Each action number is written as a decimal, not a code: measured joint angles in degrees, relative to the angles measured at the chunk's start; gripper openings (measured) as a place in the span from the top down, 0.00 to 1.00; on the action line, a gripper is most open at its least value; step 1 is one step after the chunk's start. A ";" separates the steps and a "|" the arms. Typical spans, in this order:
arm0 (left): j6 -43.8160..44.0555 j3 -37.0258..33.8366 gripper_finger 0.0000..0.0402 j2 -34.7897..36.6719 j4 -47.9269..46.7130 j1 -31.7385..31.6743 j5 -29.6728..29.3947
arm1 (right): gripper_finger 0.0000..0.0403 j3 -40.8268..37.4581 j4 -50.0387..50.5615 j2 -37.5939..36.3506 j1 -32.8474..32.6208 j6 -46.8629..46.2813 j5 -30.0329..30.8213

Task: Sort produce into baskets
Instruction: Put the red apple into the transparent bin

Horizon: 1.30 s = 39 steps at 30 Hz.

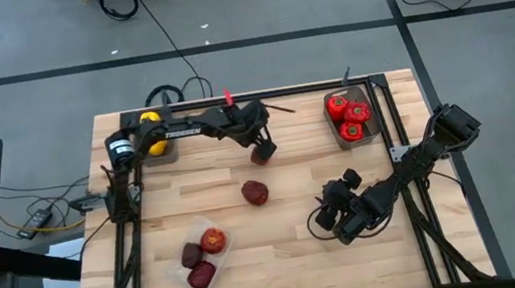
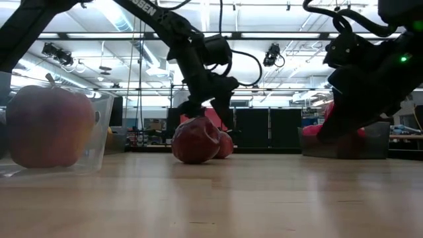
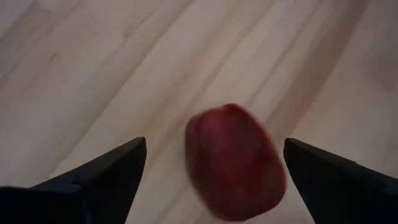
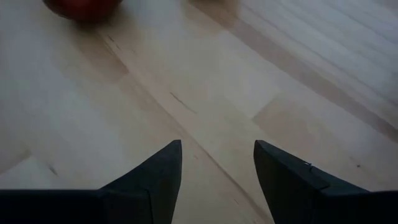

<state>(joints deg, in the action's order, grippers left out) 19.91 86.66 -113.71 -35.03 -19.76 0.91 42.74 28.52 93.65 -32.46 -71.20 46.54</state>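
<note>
A dark maroon fruit (image 1: 255,193) lies on the bare wood near the table's middle, also seen in the low view (image 2: 196,140). My left gripper (image 1: 260,150) hangs just on its far side, slanting down, open. In the left wrist view (image 3: 214,146) a second fruit shows between the two spread fingers, untouched. My right gripper (image 1: 334,218) waits open over bare wood to the right (image 4: 217,152). The clear basket (image 1: 191,274) holds two maroon fruits and a reddish one (image 1: 212,239). A grey basket (image 1: 380,119) at the far right holds red peppers (image 1: 350,117).
A second grey basket (image 1: 129,118) with two yellow peppers (image 1: 150,119) sits at the far left, mostly under my left arm. Black rails run along the table's far and side edges. Bare wood lies between the middle fruit and the clear basket.
</note>
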 joint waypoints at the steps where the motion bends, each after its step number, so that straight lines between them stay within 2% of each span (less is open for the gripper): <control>1: 0.04 0.09 0.04 -0.20 0.45 0.30 -0.19 | 0.48 0.01 -0.22 0.00 0.05 0.16 -0.11; 19: 2.56 -0.05 0.05 -5.06 0.81 1.79 -1.93 | 0.48 0.00 -1.27 0.00 -1.67 0.26 -1.42; 22: 1.06 0.08 0.11 -4.75 1.96 1.81 -2.76 | 0.48 0.00 -1.43 0.00 -2.02 0.26 -1.39; 29: 0.07 1.37 0.38 -4.50 -0.32 1.79 -2.72 | 0.48 0.00 -1.45 0.00 -2.02 -0.70 -1.20; 35: -3.51 7.96 0.39 -4.27 -12.83 2.85 -4.52 | 0.48 0.00 -1.74 0.00 -2.03 -1.12 -1.22; 39: -4.70 8.76 0.32 -2.10 -18.13 6.50 -7.69 | 0.48 0.00 -2.57 0.00 -2.42 -1.09 -1.23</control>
<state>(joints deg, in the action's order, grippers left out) 15.21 95.42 -115.81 -53.16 -13.26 -6.77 42.74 25.95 93.65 -34.87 -72.29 45.31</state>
